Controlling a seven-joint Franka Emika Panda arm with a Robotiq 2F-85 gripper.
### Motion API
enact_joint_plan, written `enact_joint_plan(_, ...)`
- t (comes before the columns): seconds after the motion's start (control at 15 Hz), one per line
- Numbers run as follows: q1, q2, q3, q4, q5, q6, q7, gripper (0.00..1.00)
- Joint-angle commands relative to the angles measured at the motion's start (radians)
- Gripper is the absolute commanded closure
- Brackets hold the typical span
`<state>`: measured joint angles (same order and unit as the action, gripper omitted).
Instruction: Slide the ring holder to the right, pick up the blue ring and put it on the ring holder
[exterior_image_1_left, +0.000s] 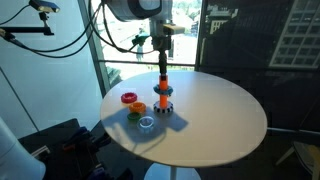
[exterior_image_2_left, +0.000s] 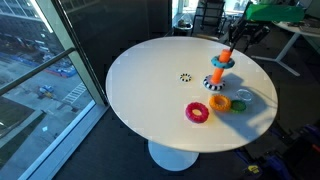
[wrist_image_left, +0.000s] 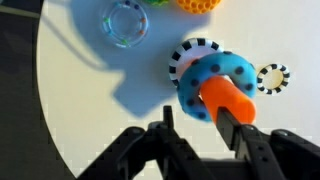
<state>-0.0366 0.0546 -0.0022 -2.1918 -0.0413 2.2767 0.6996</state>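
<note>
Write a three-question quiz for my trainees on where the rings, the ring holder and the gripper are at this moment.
1. True or false: the blue ring sits around the orange peg of the ring holder.
2. Multiple choice: the small black-and-white ring lies
A) stacked on the peg
B) flat on the table, apart from the holder
C) between the gripper's fingers
3. Short answer: where is the gripper relative to the peg?

Key: 1 true; 2 B; 3 at the top of the peg, slightly off to one side.
</note>
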Motion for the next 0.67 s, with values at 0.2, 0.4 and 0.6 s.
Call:
enact_joint_plan(0.2, 0.016, 0.009, -0.014, 0.026, -0.028, -0.043, 0.019, 0.00)
enact_joint_plan(0.4, 0.013, -0.004, -0.017, 0.017, -0.031, -0.058, -0.002, 0.00)
enact_joint_plan(0.6, 0.011, -0.022, -0.019, 0.003, -0.037, -0.102, -0.031, 0.00)
